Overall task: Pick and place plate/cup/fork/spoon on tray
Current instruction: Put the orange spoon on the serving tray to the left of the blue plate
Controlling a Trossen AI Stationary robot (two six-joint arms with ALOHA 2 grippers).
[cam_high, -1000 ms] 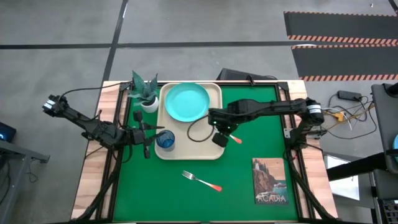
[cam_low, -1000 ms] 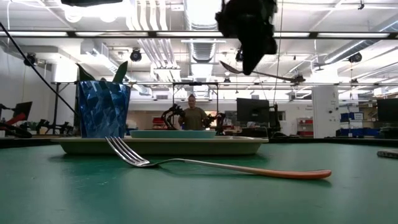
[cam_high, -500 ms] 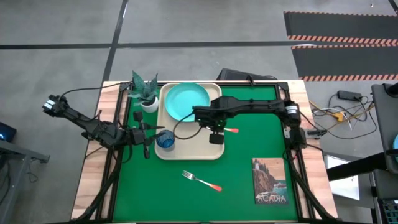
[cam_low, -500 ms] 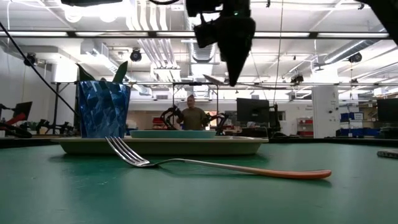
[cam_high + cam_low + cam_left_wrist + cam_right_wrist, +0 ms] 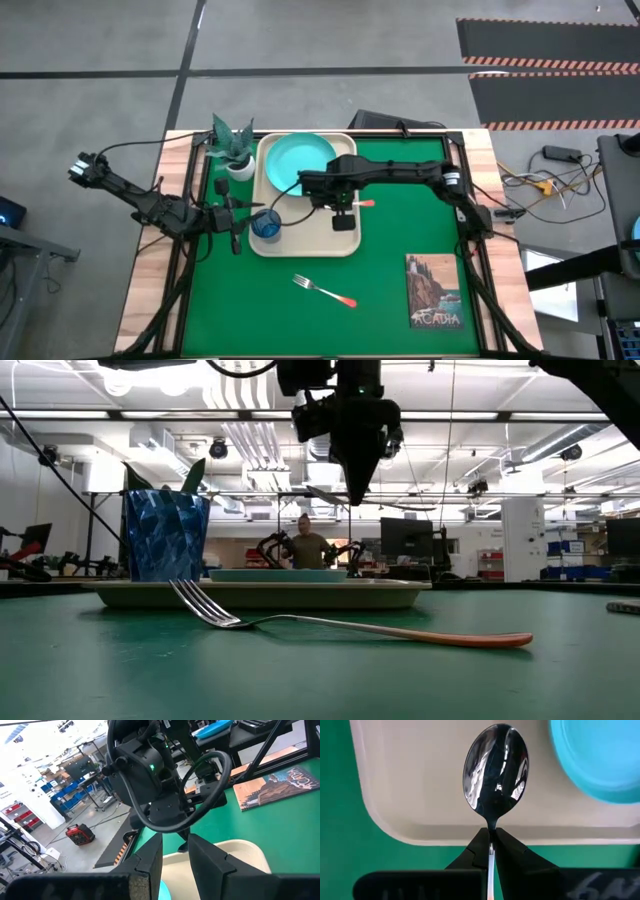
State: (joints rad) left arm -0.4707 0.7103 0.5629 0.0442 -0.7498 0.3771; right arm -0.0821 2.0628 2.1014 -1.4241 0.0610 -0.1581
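The right gripper (image 5: 490, 845) hangs above the tray (image 5: 340, 240), fingers clamped on the neck of the spoon (image 5: 495, 770). The bowl juts forward past the fingertips, over bare tray floor; the plate (image 5: 600, 760) lies beside it, cut off by the picture's edge. Behind the jaws, the spoon's handle is mostly hidden by the fingers; only its orange-red end (image 5: 367, 204) shows from above. The left gripper (image 5: 240, 218) waits just outside the tray's edge by the cup (image 5: 266, 226), fingers slightly apart around nothing. The fork (image 5: 325, 290) lies on the green mat (image 5: 400, 240), well away from both grippers.
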